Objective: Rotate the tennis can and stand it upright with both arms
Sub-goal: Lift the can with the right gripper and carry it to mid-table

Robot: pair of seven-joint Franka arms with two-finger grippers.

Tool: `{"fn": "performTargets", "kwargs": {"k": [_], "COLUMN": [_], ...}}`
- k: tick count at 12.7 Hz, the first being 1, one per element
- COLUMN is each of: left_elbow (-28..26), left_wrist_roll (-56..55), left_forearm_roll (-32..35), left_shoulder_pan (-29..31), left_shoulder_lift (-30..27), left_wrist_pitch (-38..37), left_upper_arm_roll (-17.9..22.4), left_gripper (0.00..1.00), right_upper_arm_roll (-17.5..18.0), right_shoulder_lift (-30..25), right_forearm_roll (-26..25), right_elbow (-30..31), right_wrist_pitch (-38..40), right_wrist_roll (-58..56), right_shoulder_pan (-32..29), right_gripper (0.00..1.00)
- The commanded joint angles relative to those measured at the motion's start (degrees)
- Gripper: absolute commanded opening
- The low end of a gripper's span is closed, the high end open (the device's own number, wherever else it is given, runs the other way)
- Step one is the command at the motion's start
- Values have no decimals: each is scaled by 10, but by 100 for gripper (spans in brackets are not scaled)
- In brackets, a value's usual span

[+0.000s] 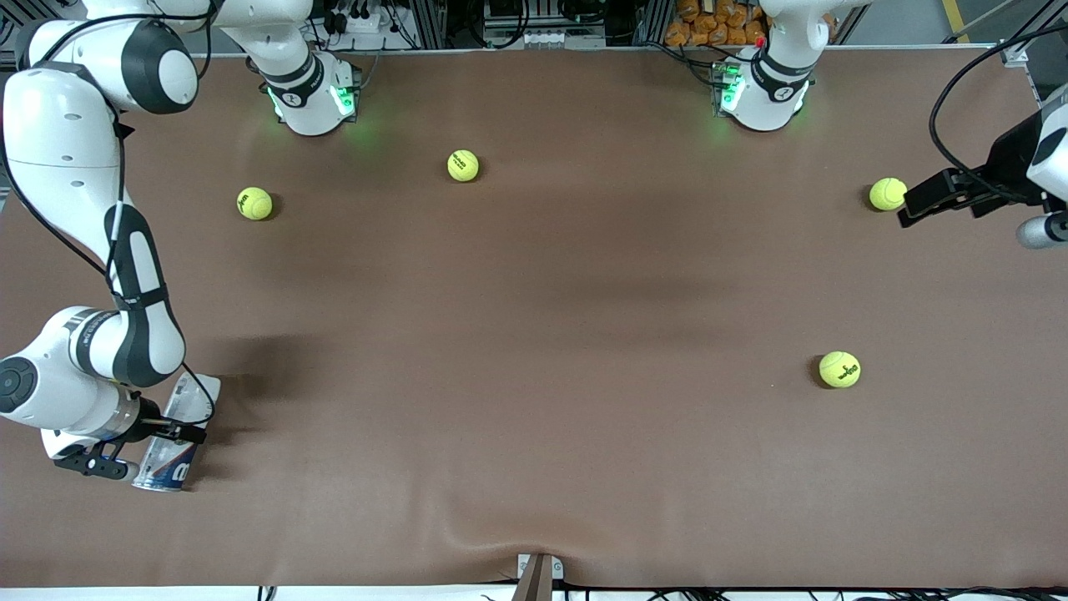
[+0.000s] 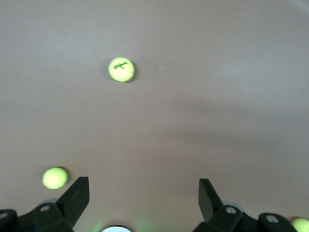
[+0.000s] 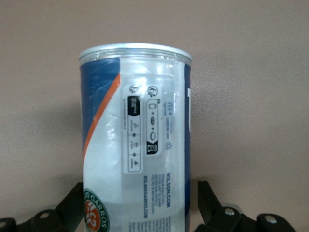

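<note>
The tennis can (image 1: 169,464) lies on its side on the brown table at the right arm's end, close to the edge nearest the front camera. In the right wrist view the can (image 3: 137,125) shows its white and navy label, red round emblem and silver rim. My right gripper (image 1: 173,442) is down at the can with its fingers open, one on each side of the can's body (image 3: 140,200); a small gap shows beside one finger (image 3: 207,203). My left gripper (image 1: 908,210) is open and empty (image 2: 144,191), up over the left arm's end of the table.
Several yellow tennis balls lie loose on the table: one (image 1: 254,203) and another (image 1: 463,165) near the robots' bases, one (image 1: 887,194) beside the left gripper, one (image 1: 839,369) nearer the front camera. A bracket (image 1: 538,576) sits at the front edge.
</note>
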State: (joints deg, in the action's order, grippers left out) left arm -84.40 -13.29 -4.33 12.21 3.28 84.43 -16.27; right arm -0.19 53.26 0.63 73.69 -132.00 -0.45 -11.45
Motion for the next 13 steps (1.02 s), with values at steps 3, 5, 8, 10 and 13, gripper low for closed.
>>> {"fn": "performTargets", "kwargs": {"k": [3,5,8,10,13], "left_elbow": [4,5,6,6,6], "left_wrist_roll": [5,5,-4,-5,-5], "left_forearm_roll": [-23,-28,-82,-98,-149], "left_shoulder_pan": [-3,-6,-21,-32,-32], "left_shoulder_lift": [31,49,63,77,105], "left_wrist_pitch": [31,46,70,84,104], "left_upper_arm_roll": [-1,-3,-2,-2,-2], "left_gripper": [100,100,100,100,100], "right_upper_arm_roll": [4,5,4,4,5], "right_shoulder_lift": [15,15,12,4,-22], "right_forearm_roll": [3,2,-3,-6,-16], "right_elbow": [-16,-16,-16,-18,-20], "right_wrist_pitch": [3,8,10,12,15], "right_wrist_roll": [-58,-65,-72,-80,-114], "right_shoulder_pan": [-7,-7,-6,-2,24], "right_gripper": [100,56,50,52,56]}}
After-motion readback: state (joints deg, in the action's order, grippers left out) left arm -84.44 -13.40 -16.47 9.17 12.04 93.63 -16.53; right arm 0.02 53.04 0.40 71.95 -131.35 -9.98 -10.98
